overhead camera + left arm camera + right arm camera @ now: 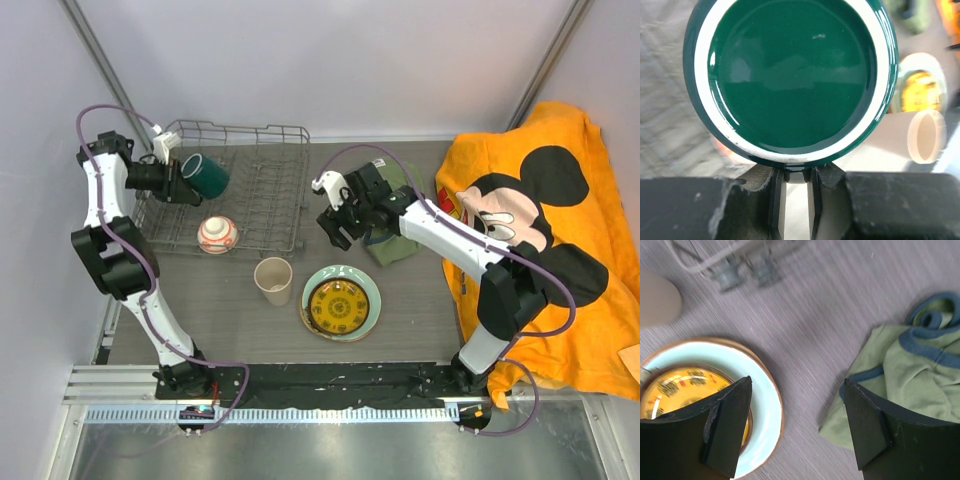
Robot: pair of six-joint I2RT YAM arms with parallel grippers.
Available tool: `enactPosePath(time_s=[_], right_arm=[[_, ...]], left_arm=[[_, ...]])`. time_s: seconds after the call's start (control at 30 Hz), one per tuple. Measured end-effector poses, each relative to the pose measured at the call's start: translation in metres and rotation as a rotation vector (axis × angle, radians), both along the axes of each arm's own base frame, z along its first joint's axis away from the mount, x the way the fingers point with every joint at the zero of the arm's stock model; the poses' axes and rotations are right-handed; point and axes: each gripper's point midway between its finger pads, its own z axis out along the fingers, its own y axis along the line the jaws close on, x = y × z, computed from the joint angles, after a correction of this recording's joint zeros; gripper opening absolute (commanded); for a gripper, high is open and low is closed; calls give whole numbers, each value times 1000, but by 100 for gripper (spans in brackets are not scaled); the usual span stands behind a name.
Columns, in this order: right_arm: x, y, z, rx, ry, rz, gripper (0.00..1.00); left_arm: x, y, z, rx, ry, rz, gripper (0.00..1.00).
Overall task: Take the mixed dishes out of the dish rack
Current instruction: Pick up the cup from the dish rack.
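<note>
My left gripper (183, 180) is shut on the dark green mug (208, 174) and holds it on its side above the left part of the grey wire dish rack (270, 190). In the left wrist view the mug's base (790, 80) fills the frame, and the jaws pinch its lower edge. The red-and-white bowl (217, 235) sits at the rack's front. On the table stand the beige cup (273, 280) and the pale green plate (373, 298), with the yellow patterned plate (338, 306) on it. My right gripper (335, 225) is open and empty above bare table. The cream floral plate is out of view.
The olive-green cloth (390, 242) lies under the right wrist, right of the plates, and shows in the right wrist view (905, 380). A large orange Mickey Mouse cloth (560, 230) covers the table's right side. The rack's feet (740, 270) are near the right gripper (797, 382).
</note>
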Motion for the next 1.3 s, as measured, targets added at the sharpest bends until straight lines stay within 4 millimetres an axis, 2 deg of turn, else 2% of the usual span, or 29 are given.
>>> enactPosePath(time_s=[0.33, 0.57, 0.77, 1.13, 1.3], right_arm=[[23, 31, 54, 181, -96, -23, 78], [30, 47, 73, 286, -119, -32, 78], [44, 62, 97, 455, -143, -65, 79], [45, 81, 128, 661, -101, -42, 78], [48, 83, 135, 693, -79, -40, 78]], left_arm=[[-38, -37, 13, -235, 121, 31, 0], [-59, -59, 38, -388, 138, 36, 0], [-55, -66, 55, -458, 9, -27, 0], [-54, -74, 63, -486, 2, -47, 0], [-49, -94, 92, -476, -23, -107, 0]])
